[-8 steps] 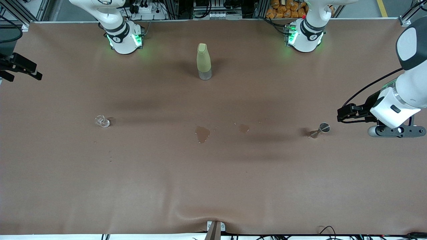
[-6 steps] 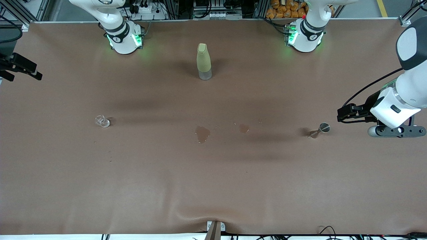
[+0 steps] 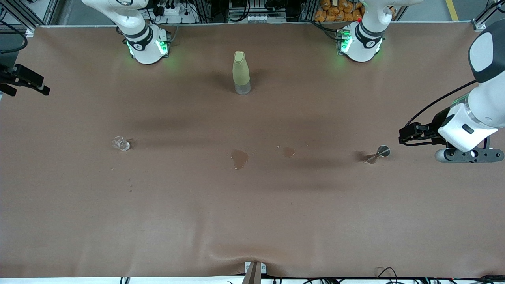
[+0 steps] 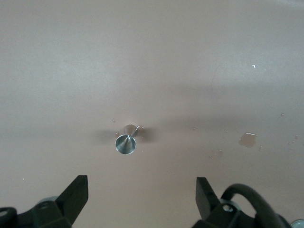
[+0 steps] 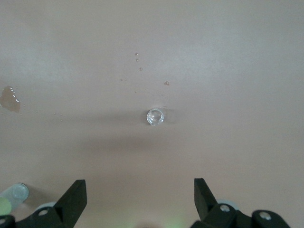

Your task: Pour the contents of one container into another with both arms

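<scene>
An olive-green bottle with a clear base stands upright between the two arm bases. A small clear glass sits toward the right arm's end of the table, and it shows from above in the right wrist view. A metal jigger stands toward the left arm's end, also seen in the left wrist view. My left gripper hangs open and empty above the table beside the jigger. My right gripper is open and empty, high over the table's right-arm end.
Two wet patches mark the brown cloth mid-table, a larger puddle and a smaller one. Small droplets lie near the glass. The bottle's base shows at the edge of the right wrist view.
</scene>
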Action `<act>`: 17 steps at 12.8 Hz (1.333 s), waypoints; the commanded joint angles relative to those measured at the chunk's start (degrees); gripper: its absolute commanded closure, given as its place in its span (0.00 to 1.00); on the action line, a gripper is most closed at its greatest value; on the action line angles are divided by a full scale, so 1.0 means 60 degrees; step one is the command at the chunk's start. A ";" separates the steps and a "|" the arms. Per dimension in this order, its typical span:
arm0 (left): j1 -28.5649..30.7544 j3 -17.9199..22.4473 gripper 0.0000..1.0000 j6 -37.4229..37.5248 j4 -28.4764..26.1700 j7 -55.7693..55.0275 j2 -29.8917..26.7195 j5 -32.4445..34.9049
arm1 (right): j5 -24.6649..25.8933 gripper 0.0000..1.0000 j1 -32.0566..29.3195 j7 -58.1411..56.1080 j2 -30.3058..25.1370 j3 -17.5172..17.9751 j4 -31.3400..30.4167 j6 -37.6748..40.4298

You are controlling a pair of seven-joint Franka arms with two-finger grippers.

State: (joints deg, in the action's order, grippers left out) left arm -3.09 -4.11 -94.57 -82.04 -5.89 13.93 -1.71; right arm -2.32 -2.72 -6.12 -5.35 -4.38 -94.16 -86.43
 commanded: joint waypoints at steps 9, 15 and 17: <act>-0.0042 0.0011 0.00 0.0059 -0.0038 -0.0205 -0.0139 -0.0008 | 0.0051 0.00 0.0219 -0.1115 0.0466 -0.0061 -0.0931 -0.0681; -0.0042 0.0025 0.00 0.0059 -0.0023 -0.0074 -0.0139 -0.0023 | -0.1746 0.00 -0.0659 -0.6063 0.1798 -0.0120 -0.1021 -0.1634; -0.0042 0.0025 0.00 0.0059 -0.0023 -0.0059 -0.0139 -0.0023 | -0.2700 0.00 -0.1011 -0.7513 0.1918 -0.0105 -0.1588 -0.1939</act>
State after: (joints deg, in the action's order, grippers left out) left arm -3.09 -4.11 -94.57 -82.00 -5.89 13.93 -1.71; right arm -13.85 -6.76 -43.46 5.78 -5.29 -101.09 -96.43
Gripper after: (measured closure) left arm 0.000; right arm 0.000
